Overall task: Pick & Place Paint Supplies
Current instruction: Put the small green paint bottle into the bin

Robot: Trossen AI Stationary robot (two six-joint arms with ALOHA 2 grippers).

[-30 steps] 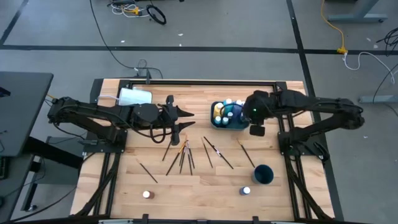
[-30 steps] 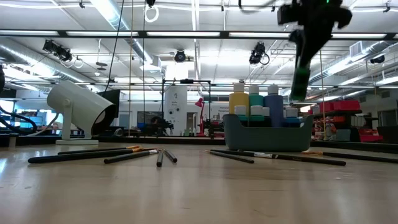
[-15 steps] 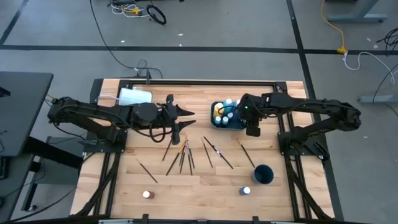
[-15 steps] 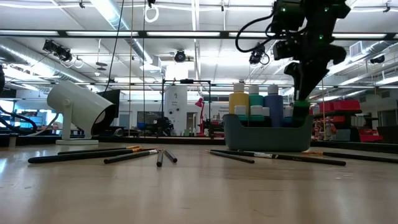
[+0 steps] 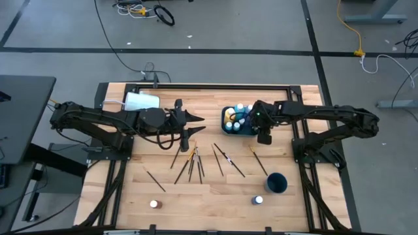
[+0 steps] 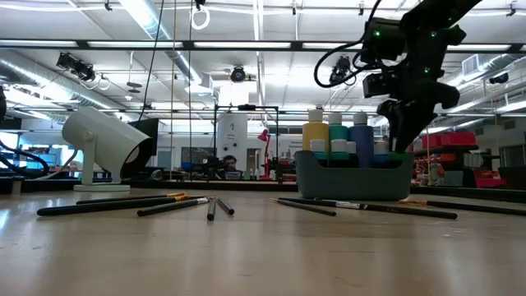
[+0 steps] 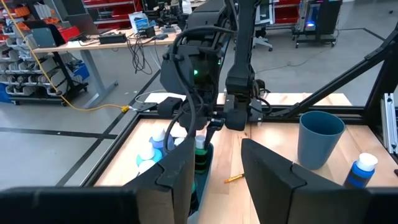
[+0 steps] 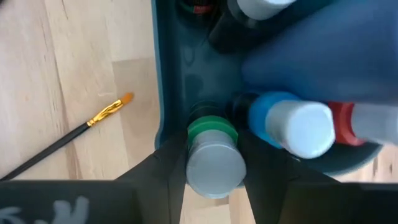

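Note:
My right gripper point(image 8: 211, 171) points steeply down into the near right corner of the dark blue caddy point(image 5: 238, 121), shut on a green paint bottle point(image 8: 211, 134) with a pale cap. Other bottles stand upright in the caddy point(image 6: 353, 177), among them a yellow one point(image 6: 316, 136) and a blue one point(image 6: 362, 136). Several thin dark brushes point(image 5: 192, 163) lie flat on the table's middle. My left gripper point(image 5: 189, 124) hovers open left of the caddy, with nothing between its fingers point(image 7: 267, 180). My right gripper pinches the green bottle between its two fingers point(image 8: 166, 177), on opposite sides just under the cap point(image 8: 214, 165). The fingers come from above, pointing steeply down. The bottle stands upright inside the caddy's corner; the caddy wall point(image 6: 394, 168) hides whether its base rests.
A blue cup point(image 5: 277, 183) and a blue bottle with a white cap point(image 5: 258, 200) stand near the table's right front. A small bottle point(image 5: 154, 203) stands at the left front. A large white lamp stands at the far left. One brush point(image 8: 74, 130) lies beside the caddy.
My right gripper has come down and a little toward the table's left with the green bottle. The bottle hung above the caddy's rim before and now sits sunk inside its near right corner, still upright.

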